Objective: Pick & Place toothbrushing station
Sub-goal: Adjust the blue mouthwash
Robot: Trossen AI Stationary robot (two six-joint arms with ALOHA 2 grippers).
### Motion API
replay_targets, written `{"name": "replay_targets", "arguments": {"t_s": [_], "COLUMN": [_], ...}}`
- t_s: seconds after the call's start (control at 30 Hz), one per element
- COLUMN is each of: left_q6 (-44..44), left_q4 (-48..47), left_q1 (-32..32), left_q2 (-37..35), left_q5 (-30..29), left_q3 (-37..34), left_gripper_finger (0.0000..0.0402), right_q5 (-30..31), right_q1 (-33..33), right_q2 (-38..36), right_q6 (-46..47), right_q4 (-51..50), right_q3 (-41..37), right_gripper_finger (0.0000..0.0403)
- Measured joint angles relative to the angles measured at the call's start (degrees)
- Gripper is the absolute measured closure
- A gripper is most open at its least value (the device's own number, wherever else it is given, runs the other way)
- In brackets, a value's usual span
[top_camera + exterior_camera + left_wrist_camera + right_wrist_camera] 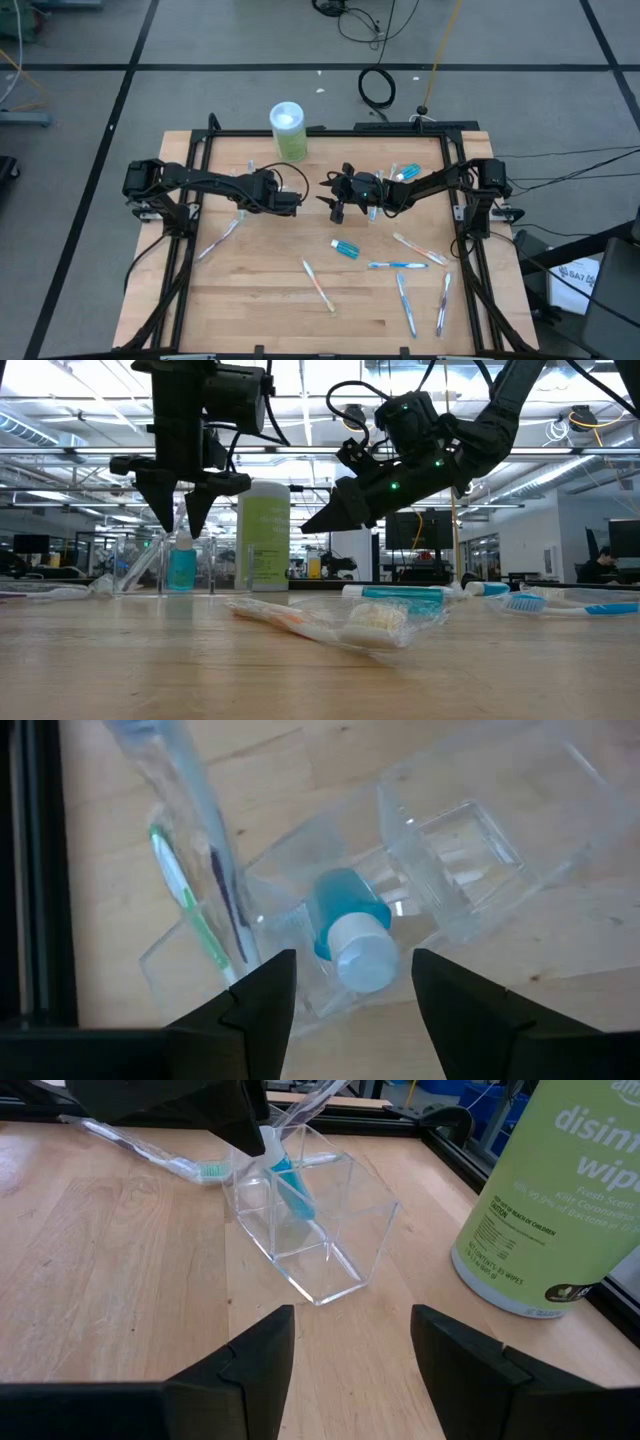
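The left claw [345, 995] hangs right above the clear plastic compartmented cup [440, 870], its dark fingers spread wide with nothing between them. Directly below the gap stands a small blue tube with a white cap [350, 925], already sitting upright-ish in one of the cup's compartments; a wrapped toothbrush with a green-and-white head [190, 895] leans in the neighbouring section. So the tube looks delivered, and the sensible move now is a clean exit: the left claw should lift straight up, fingers kept apart, so neither tip clips the cap or the thin cup wall (that light plastic will likely slide or tip at a nudge).

Over on the other side, the right claw [350, 1345] hovers near the cup [305, 1220], also wide and empty, with the tall green wipes container with its white lid [550, 1210] just beside its path. It should hold off until the left arm clears.

Plenty remains on the wooden desk [250, 300]: a second blue tube [344, 249] near the middle, and slim toothbrushes scattered toward the front, one orange-tipped [318, 285], one blue [397, 265]. Those lie flat, so a low, centred pinch across the handle would serve best.
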Motion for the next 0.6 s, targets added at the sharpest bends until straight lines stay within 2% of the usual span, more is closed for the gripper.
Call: {"name": "replay_targets", "arguments": {"t_s": [0.1,0.37,0.6], "left_q6": [-0.35,-0.27,1.27], "left_q4": [0.04,0.18,0.54], "left_q1": [0.00,0.68,2.17], "left_q2": [0.00,0.01,0.02], "left_q5": [0.04,-0.26,-0.43], "left_q3": [0.00,0.00,0.00], "left_gripper_finger": [0.0210,0.0275,0.0273], "right_q5": [-0.02,-0.02,-0.02], "right_q1": [0.00,0.00,0.00], "right_q2": [0.00,0.00,0.00], "right_q6": [0.00,-0.02,-0.04], "right_q4": [0.00,0.00,0.00], "right_q3": [-0.02,0.00,0.00], "right_gripper_finger": [0.0206,0.0206,0.0206]}}
